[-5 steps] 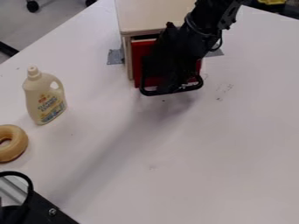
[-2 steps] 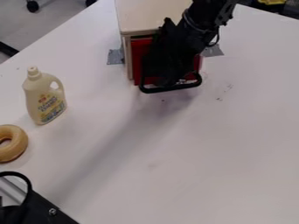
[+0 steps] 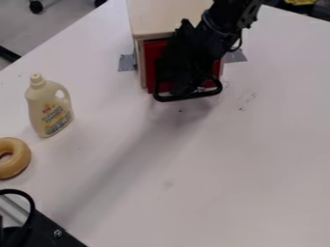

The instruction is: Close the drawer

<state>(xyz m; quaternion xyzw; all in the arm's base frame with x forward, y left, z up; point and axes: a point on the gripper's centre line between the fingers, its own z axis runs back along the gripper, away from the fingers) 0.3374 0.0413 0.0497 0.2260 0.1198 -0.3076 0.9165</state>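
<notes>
In the camera view the red drawer (image 3: 151, 67) is seen right behind the claw (image 3: 182, 88), seated almost flush in its cabinet (image 3: 166, 18), so closing is judged nearly finished, with perhaps a last nudge to be given; whether the claw is parted cannot be told.

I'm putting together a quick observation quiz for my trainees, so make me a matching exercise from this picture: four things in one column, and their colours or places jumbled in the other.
Things:
1. Drawer
2. Bottle
3. Ring
4. Tape

Colours and places:
A. Grey, on either side of the wooden box
B. Tan, at the left edge of the view
C. Red, at the front of the wooden box
D. Cream, with a label

Right pairs: 1-C, 2-D, 3-B, 4-A
</notes>
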